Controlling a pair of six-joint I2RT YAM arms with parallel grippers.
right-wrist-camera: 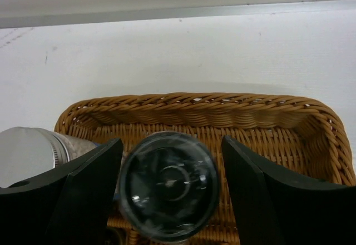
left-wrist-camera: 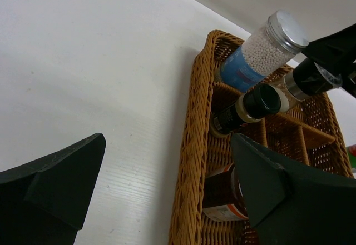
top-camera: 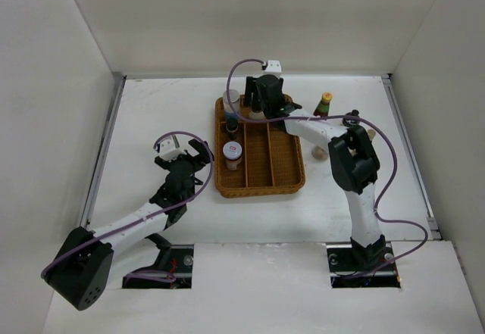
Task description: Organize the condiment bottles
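The brown woven tray [top-camera: 284,169] holds a silver-lidded jar of white beads with a blue label [top-camera: 230,99], a black-capped bottle [top-camera: 231,126] and a white-lidded dark jar [top-camera: 233,152] in its left lane. My right gripper [top-camera: 267,99] is over the tray's far end. In the right wrist view it [right-wrist-camera: 169,185] is open, with a black-capped bottle [right-wrist-camera: 167,185] between its fingers and a gap on the right side. A red-green bottle with a yellow cap [top-camera: 323,104] stands on the table right of the tray. My left gripper [top-camera: 189,156] is open and empty, left of the tray.
In the left wrist view the tray's left rim [left-wrist-camera: 192,161] runs between my left fingers. A pale bottle [top-camera: 319,152] stands by the right arm's forearm. White walls close the table at the back and sides.
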